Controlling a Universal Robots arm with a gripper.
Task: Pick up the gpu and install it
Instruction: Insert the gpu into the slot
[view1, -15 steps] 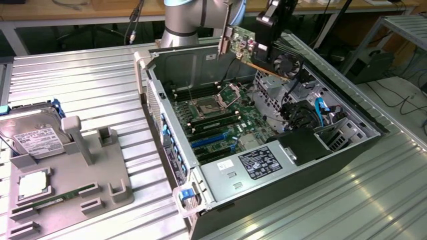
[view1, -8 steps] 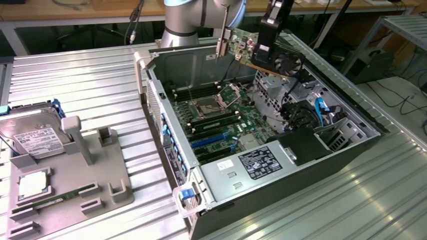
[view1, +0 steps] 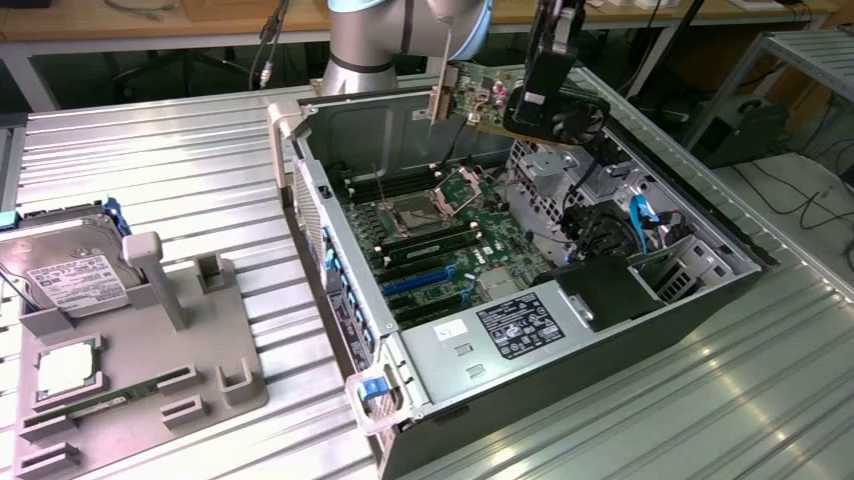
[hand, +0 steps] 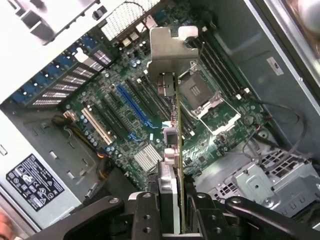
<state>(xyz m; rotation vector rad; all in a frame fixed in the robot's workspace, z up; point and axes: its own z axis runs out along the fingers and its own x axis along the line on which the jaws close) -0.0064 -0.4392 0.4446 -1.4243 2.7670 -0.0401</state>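
Black-fingered gripper (view1: 545, 88) clamped on the gpu (view1: 483, 104), a thin dark fan-fitted card with silvery end bracket, hanging at the exterior view's one o'clock above the open grey computer case (view1: 310, 190), apart from its green motherboard (view1: 447, 255); likely light, stiff, fragile, best held by card edges.

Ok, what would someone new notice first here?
The graphics card, clamped in the robot's fingers, hangs over the open computer case. Below it lies the green motherboard. On the exterior view's left, a hard drive sits on a grey tray.
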